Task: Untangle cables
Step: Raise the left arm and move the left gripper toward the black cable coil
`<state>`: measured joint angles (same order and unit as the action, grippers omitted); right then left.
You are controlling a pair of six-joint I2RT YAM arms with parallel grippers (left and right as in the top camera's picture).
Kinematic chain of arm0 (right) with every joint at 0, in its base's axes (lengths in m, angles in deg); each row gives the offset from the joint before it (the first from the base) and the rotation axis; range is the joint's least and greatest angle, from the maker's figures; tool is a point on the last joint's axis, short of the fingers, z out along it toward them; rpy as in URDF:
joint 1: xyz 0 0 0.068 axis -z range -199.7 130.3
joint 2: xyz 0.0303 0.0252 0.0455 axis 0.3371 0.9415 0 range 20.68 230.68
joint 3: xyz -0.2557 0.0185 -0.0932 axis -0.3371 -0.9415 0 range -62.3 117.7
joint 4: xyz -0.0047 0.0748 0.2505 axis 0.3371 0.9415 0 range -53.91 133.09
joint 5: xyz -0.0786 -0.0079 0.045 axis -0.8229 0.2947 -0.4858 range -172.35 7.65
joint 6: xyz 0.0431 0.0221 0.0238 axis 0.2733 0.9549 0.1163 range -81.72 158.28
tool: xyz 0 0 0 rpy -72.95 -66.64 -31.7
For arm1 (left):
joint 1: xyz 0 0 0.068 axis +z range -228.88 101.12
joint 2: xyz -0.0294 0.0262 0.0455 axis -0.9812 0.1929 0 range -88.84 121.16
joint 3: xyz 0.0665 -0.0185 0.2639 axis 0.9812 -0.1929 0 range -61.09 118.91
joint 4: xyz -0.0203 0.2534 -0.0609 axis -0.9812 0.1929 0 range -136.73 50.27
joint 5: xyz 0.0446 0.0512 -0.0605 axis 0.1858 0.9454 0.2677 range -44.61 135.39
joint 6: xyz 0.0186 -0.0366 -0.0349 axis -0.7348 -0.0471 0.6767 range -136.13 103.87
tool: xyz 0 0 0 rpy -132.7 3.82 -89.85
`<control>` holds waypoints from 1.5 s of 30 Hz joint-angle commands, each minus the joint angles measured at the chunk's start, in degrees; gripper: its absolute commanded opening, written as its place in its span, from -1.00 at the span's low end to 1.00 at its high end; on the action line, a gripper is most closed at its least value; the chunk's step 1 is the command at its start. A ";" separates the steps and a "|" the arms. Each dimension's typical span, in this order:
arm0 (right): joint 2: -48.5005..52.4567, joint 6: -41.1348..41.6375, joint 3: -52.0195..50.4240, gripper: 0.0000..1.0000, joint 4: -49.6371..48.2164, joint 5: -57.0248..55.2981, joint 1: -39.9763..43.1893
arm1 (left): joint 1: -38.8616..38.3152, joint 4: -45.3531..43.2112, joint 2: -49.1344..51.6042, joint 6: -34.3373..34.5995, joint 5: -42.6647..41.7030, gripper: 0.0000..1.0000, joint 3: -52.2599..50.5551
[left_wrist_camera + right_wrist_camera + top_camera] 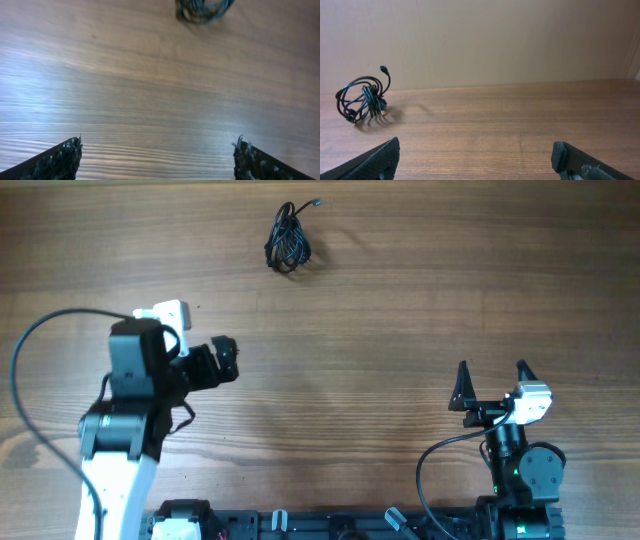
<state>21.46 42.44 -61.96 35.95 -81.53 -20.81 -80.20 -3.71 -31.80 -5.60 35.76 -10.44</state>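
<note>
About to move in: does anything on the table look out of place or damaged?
Only the cables: bunched in a tight knot at the far side of the table, one plug end poking up. No damage visible. The left gripper and right gripper stand open, apart from it.

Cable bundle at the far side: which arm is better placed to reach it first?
Left, probably. The left tool is open and sits nearer the cable bundle, which shows just ahead in its wrist view. The right tool, also open, sits farther off to the right.
</note>
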 commanded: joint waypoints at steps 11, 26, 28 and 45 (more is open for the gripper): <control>-0.35 -1.03 -0.04 0.99 -0.15 0.09 -0.33 | 0.07 -13.86 17.70 8.41 -6.51 -0.92 1.92; -0.35 -1.03 -0.04 0.99 -0.15 0.09 -0.33 | 0.04 -19.34 19.61 8.39 5.22 0.30 15.45; -0.35 -1.01 -0.04 0.99 -0.15 0.09 -0.33 | 0.04 -20.65 21.09 8.39 5.22 0.41 15.45; -0.35 -1.01 -0.04 0.99 -0.15 0.09 -0.33 | 0.07 -19.71 27.61 8.37 0.07 0.73 15.45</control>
<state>21.46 42.44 -61.96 35.95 -81.53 -20.81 -80.20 -23.60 -3.65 3.10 36.79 4.66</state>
